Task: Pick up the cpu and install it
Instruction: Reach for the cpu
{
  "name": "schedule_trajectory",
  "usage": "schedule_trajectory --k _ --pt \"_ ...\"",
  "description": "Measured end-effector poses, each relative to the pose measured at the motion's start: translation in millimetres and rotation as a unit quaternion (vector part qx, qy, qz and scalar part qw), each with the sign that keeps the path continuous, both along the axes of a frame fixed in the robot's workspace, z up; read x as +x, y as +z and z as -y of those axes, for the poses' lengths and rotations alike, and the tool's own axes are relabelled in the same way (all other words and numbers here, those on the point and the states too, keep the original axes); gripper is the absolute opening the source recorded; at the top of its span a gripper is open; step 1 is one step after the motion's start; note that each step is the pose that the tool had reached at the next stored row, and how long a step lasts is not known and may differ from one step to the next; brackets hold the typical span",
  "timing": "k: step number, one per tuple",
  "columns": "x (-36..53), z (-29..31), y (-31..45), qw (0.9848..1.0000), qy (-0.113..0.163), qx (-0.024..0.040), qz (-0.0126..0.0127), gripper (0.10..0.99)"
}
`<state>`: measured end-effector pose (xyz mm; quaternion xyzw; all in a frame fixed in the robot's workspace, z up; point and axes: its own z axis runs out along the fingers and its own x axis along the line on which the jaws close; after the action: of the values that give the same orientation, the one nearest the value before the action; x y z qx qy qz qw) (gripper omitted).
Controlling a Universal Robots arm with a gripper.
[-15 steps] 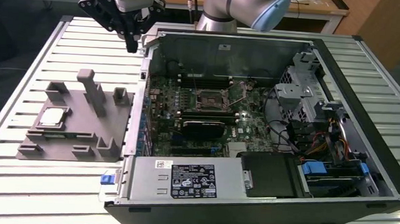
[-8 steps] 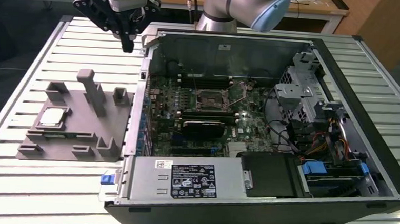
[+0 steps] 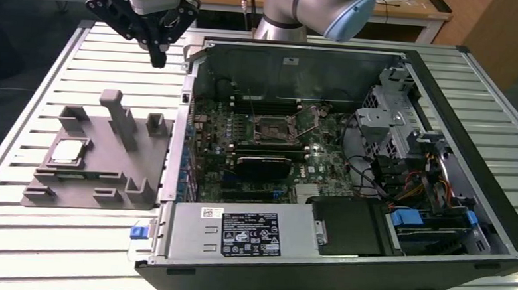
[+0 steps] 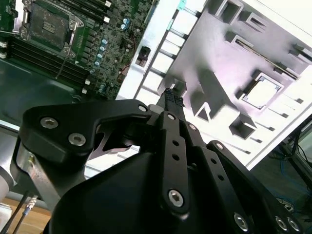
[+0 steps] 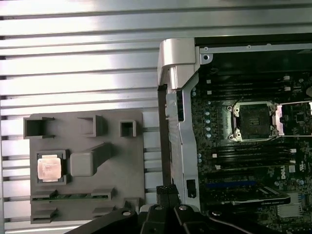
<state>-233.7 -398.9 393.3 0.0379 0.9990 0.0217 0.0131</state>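
Note:
The cpu [image 3: 68,150], a small silver-topped square chip, lies flat in a recess of the grey fixture block [image 3: 106,177] on the slatted table, at the exterior view's left of the open computer case. In both wrist views it sits in the same recess [image 5: 50,168] [image 4: 262,91]. My gripper [image 3: 158,58] hangs high above the table, beyond the block's far edge and near the case's corner. Its black fingers [image 4: 170,97] are pressed together with nothing between them. The motherboard's socket [image 3: 272,128] [image 5: 254,121] stands uncovered with its frame raised.
The open case [image 3: 440,81] holds the motherboard, drive cage, cables and a power supply [image 3: 236,231]. Its metal side wall [image 5: 178,122] stands between block and socket. A tall post rises from the fixture block near the cpu.

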Motion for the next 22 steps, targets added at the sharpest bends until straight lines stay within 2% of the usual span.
schedule_trajectory --k 12,17,22 --pt "-14.7 0.0 0.0 1.0 0.0 0.0 0.0 0.106" --pt "-24.4 0.0 -1.0 1.0 0.0 0.0 0.0 0.106" --pt "-35.3 0.0 -5.6 1.0 0.0 0.0 0.0 0.106"
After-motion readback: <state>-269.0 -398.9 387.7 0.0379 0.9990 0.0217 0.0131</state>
